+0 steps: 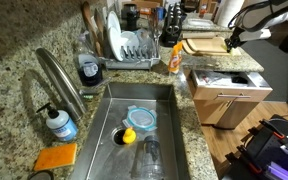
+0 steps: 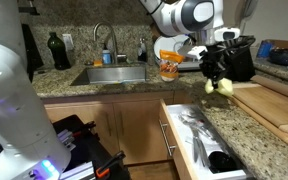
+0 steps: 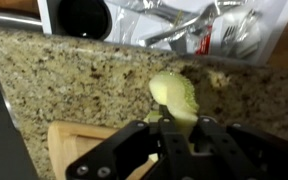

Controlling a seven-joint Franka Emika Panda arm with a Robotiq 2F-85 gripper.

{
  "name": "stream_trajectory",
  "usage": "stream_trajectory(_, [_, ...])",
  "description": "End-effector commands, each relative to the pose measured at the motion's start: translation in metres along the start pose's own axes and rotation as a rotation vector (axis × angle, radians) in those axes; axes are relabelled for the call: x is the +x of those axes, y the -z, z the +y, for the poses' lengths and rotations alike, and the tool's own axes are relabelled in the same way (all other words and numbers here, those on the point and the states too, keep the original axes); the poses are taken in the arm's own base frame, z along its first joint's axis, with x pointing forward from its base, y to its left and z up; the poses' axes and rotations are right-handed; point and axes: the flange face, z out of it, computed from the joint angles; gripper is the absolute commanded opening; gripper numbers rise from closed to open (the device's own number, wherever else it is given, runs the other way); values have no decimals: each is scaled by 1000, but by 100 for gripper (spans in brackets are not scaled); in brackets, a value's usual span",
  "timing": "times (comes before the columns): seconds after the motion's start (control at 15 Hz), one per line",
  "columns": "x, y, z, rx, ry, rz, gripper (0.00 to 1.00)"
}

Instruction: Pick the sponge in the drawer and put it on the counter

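My gripper [image 3: 172, 112] is shut on the small yellow sponge [image 3: 174, 92] and holds it just above the speckled granite counter [image 3: 74, 85], beside the open drawer. In an exterior view the sponge [image 2: 223, 86] hangs from the gripper [image 2: 217, 80] over the counter [image 2: 254, 120] to the right of the drawer [image 2: 199, 140]. In an exterior view the gripper [image 1: 233, 38] is above the counter behind the open wooden drawer [image 1: 224, 85]. The drawer's pale inside holds metal utensils [image 3: 184, 25].
A wooden cutting board [image 2: 274, 100] lies on the counter by the gripper, and its edge shows in the wrist view [image 3: 69, 150]. The steel sink [image 1: 144, 120] holds a round yellow object [image 1: 128, 136]. A flat orange sponge [image 1: 56, 157] and a dish rack [image 1: 129, 45] stand near it.
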Motion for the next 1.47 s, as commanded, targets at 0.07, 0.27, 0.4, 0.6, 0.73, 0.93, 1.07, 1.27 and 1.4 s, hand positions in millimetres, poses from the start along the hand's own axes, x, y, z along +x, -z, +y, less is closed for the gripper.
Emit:
stream_trajectory(0.07, [24, 40, 43, 95, -115, 159, 4])
stream_trajectory(0.27, [23, 44, 45, 82, -118, 145, 17])
stream_trajectory(0.4, [23, 43, 44, 86, -120, 145, 4])
stream_trajectory(0.6, [68, 33, 54, 21, -219, 118, 4])
stream_trajectory(0.73, [90, 31, 62, -41, -282, 102, 4])
stream_trajectory(0.93, [118, 22, 55, -106, -284, 27, 4])
stream_trajectory(1.07, [132, 4, 43, -118, -275, -34, 4])
stream_trajectory(1.27, [145, -31, 30, -167, -263, -102, 4])
stream_trajectory(1.4, [135, -22, 29, -152, -255, -84, 17])
